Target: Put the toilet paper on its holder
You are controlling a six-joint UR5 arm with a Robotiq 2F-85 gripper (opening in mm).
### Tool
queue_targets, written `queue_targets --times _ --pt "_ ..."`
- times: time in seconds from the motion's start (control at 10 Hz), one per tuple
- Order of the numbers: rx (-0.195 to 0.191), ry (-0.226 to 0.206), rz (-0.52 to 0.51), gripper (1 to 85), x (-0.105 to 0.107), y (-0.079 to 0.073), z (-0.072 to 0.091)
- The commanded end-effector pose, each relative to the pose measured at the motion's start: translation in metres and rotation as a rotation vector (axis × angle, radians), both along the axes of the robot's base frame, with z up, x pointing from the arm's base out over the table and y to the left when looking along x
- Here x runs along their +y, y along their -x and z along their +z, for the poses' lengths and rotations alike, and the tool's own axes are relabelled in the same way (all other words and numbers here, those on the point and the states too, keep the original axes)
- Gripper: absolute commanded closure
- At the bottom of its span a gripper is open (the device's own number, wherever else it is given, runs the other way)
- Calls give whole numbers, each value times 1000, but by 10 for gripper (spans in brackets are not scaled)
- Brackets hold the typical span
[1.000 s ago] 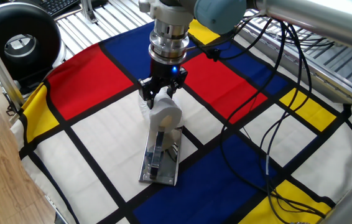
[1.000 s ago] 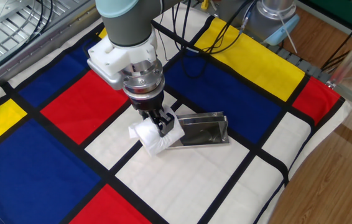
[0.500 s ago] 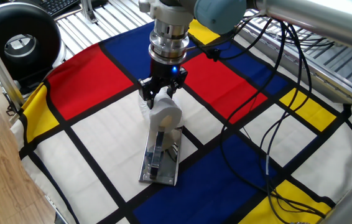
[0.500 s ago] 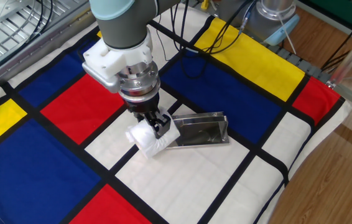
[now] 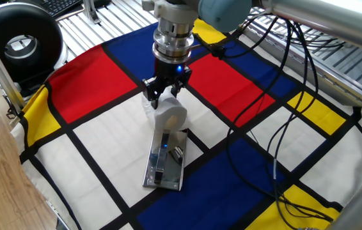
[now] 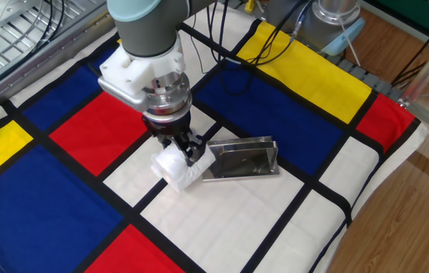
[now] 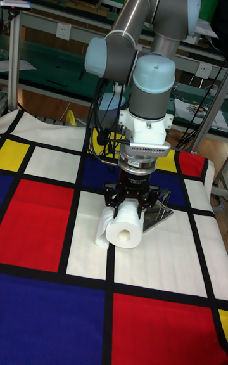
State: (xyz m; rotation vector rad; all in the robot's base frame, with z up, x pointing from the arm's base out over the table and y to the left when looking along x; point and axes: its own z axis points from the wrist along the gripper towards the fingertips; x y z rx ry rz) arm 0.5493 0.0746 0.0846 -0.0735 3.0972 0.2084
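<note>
The gripper (image 7: 131,208) points straight down and pinches the toilet paper (image 7: 124,228) from above, its two black fingers (image 6: 192,152) pressed into the soft top of the roll, one on each side. The roll hangs directly under the wrist, its core hole facing the camera in the tall fixed view, where it sits just below the middle of the frame. A loose sheet seems to trail off its left side there, down toward the cloth.

The holder (image 6: 243,158) lies flat on a white panel of the checked tablecloth (image 5: 91,147), centre-right in the other fixed view, with the roll at its left end. Whether paper and metal touch I cannot tell.

The main risk is misalignment: if the core does not line up with the bar, the roll will likely butt against the chrome and push the plate across the cloth. The soft paper may also squash or slip in the pinch, and the trailing sheet could snag under the plate.
</note>
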Motion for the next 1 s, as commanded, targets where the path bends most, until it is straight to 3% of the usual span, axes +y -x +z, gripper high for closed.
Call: queue_targets --times 0.0,0.4,0.9 --pt "-7 -11 21 843 -4 5 5" --pt "-7 -11 23 843 -9 13 8" --pt "-32 0 12 843 -17 33 -1"
